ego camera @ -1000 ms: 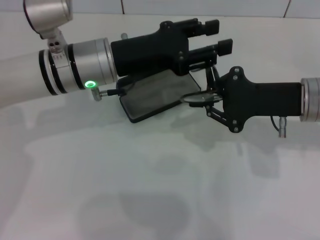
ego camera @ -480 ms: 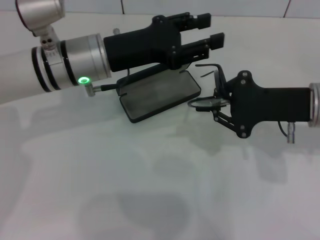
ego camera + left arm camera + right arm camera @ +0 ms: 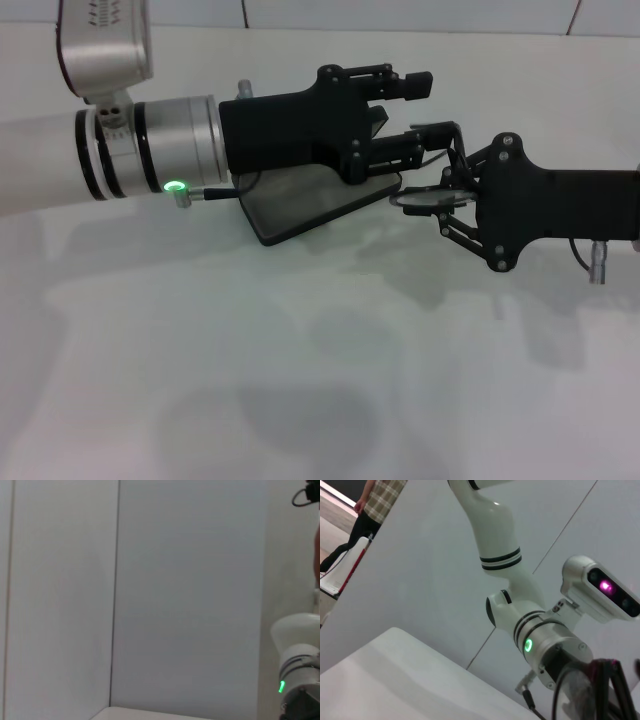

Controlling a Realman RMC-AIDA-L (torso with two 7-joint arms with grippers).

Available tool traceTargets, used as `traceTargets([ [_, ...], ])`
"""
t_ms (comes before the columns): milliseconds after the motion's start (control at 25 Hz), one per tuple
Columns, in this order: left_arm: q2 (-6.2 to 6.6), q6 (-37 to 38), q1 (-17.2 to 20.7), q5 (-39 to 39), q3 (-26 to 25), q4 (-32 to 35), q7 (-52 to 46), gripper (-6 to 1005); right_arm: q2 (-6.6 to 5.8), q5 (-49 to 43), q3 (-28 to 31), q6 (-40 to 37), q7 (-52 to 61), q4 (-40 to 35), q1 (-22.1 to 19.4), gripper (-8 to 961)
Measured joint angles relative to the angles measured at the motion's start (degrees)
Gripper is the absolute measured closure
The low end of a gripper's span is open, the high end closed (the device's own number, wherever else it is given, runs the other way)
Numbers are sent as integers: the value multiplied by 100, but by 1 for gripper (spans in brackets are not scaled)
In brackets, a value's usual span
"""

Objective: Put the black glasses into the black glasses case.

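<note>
The black glasses case (image 3: 290, 205) lies open on the white table, its grey lining facing up. My left gripper (image 3: 425, 108) hovers open over the case's right end and hides the part of the case behind it. To the right of the case, my right gripper (image 3: 452, 200) is shut on the black glasses (image 3: 428, 198) and holds them above the table. One lens points towards the case and a temple arm rises beside the left gripper's lower finger. In the right wrist view, a lens of the glasses (image 3: 572, 692) fills the lower corner.
The white table (image 3: 300, 380) stretches bare in front of both arms, with a tiled wall behind. The right wrist view shows my left arm (image 3: 545, 645) and a person far off. The left wrist view faces the wall.
My right gripper has drawn back only slightly to the right with the glasses, off the case's edge. The left gripper has dipped lower over the case's right end.
</note>
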Motion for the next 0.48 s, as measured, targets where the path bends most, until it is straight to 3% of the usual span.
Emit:
traceTargets([
  [480,-12,10,-38,51,0,6,26,404,-1,-29,5,109,25,42,42,912],
])
